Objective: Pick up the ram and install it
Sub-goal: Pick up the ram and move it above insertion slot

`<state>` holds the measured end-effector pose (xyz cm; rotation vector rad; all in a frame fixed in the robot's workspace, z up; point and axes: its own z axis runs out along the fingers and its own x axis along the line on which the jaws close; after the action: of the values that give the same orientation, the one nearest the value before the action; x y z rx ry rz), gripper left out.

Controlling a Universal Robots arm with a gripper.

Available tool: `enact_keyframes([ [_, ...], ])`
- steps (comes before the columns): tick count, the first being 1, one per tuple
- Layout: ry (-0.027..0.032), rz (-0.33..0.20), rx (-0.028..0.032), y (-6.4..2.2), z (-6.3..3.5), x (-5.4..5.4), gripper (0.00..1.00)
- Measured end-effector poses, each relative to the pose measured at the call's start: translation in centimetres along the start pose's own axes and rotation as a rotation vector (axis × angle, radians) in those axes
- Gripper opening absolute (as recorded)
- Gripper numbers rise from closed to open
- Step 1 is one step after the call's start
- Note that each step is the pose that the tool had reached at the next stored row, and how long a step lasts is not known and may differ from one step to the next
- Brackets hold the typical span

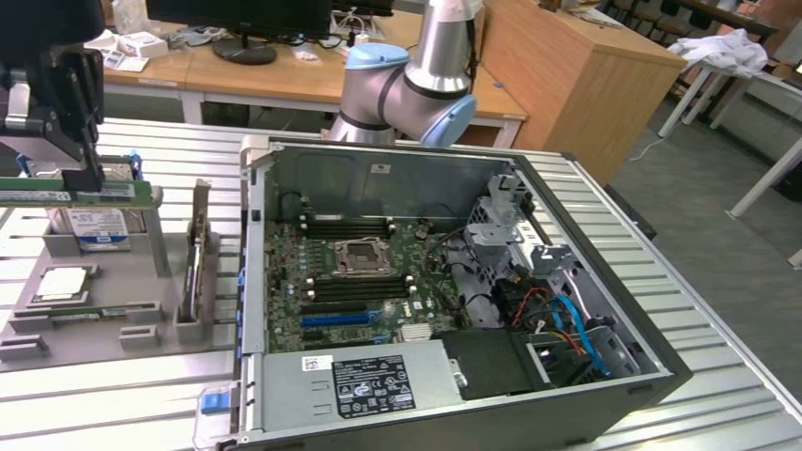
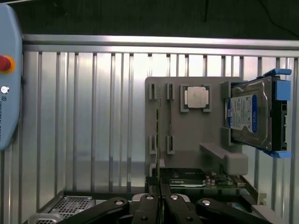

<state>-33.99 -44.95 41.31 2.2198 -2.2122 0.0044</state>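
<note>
The ram (image 1: 115, 194), a long green stick with a white label strip, hangs level above the grey fixture tray (image 1: 126, 268) at the exterior view's left. My black gripper (image 1: 85, 177) is shut on its top edge. In the wrist view the ram (image 2: 158, 140) appears edge-on as a thin line running out from between the closed fingers (image 2: 148, 205). The open computer case (image 1: 439, 282) lies to the exterior view's right, its motherboard showing black memory slots (image 1: 351, 225) on either side of the processor socket (image 1: 361, 252).
On the fixture tray are a hard drive (image 2: 252, 116), a silver processor chip (image 2: 196, 99) and a graphics card (image 2: 196, 179) standing on edge. A teach pendant (image 2: 8, 74) lies on the ribbed metal table (image 2: 84, 121). The case wall (image 1: 251, 244) stands between the tray and the motherboard.
</note>
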Motion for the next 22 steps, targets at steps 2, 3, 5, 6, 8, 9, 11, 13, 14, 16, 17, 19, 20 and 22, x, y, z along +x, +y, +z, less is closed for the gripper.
enact_keyframes([
  [2,0.0,0.0,0.0,-0.11,0.0,0.0,0.12],
  [3,0.0,0.0,0.0,-0.17,0.0,0.0,0.12],
  [5,-0.0001,0.0,0.0001,-0.27,0.01,0.0,0.12],
  [6,-0.0001,0.0,0.0001,-0.32,0.0,0.0,0.12],
  [8,0.0,0.0,0.0001,-0.43,0.0,0.0,0.12],
  [9,-0.0001,0.0,0.0,-0.48,0.0,0.0,0.12],
  [11,0.0,0.0,0.0,-0.57,0.0,0.0,0.12],
  [13,-0.0001,0.0,0.0001,-0.7,0.0,0.0,0.12],
  [14,-0.0001,0.0,0.0001,-0.78,0.0,0.0,0.12],
  [16,-0.0001,0.0,0.0,-0.94,0.0,0.0,0.12],
  [17,-0.0001,0.0,0.0001,-1.02,0.0,0.0,0.12],
  [19,-0.0001,0.0,0.0,-1.18,0.0,0.0,0.12],
  [20,-0.0001,0.0,0.0,-1.26,0.0,0.0,0.12],
  [22,0.0,0.0,0.0,-1.42,0.0,0.0,0.12],
])
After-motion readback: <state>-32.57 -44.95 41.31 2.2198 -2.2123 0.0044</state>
